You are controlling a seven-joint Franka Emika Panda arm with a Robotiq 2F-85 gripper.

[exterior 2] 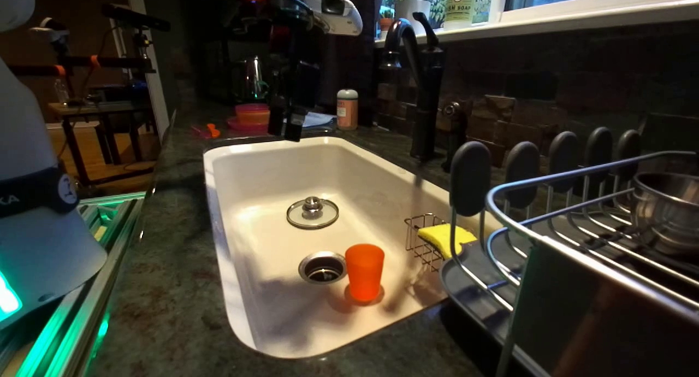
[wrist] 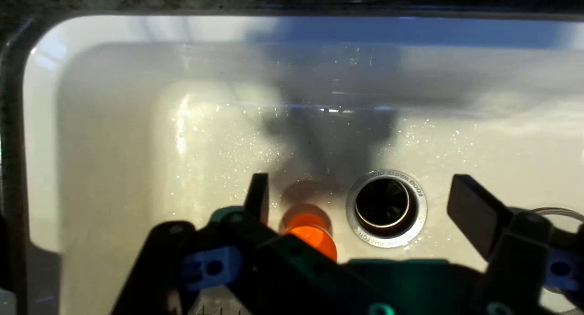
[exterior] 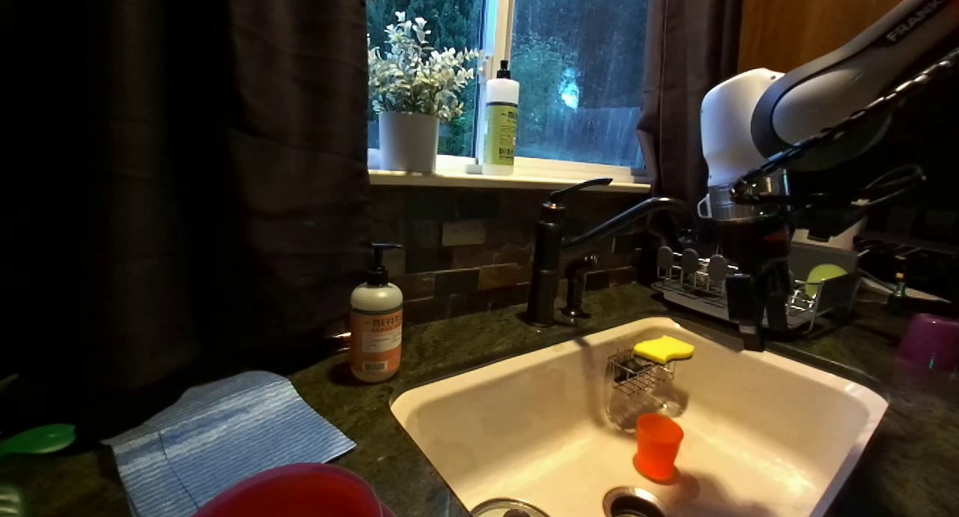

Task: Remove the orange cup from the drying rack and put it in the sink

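The counter (exterior 2: 164, 289) is dark and mottled, and the cream-white sink (exterior 2: 256, 235) is let into it below a window (exterior: 577, 75). On the sink floor the orange cup (exterior 2: 364, 271) stands upright, just beside the drain (exterior 2: 323, 269). A glass lid (exterior 2: 312, 210) lies farther along the same floor, and a wire caddy (exterior: 635, 377) at the sink's back wall bears a yellow sponge (exterior: 664, 348). The hand (wrist: 361, 187) hangs above the sink, well apart from the cup, its fingers (wrist: 477, 214) spread wide; in the wrist view it hides part of the cup.

By the end of the sink, the drying rack (exterior 2: 471, 179) sits on the counter with a metal bowl (exterior 2: 666, 213) in it. A black faucet (exterior: 547, 270) rises behind the sink before a wall of dark tiles (exterior: 457, 281). Along the counter come a pump bottle (exterior: 377, 330), a blue cloth (exterior: 225, 427), a red dish (exterior: 292, 494) cut by the edge of the view, and a green spoon (exterior: 37, 440).

Brown curtains (exterior: 300, 165) hang on both sides of the window. A potted plant (exterior: 412, 101) with pale leaves and a soap bottle (exterior: 500, 127) stand on the sill (exterior: 449, 179). In an exterior view the room reaches back to a brown floor (exterior 2: 87, 147), with deep gloom behind the hand.
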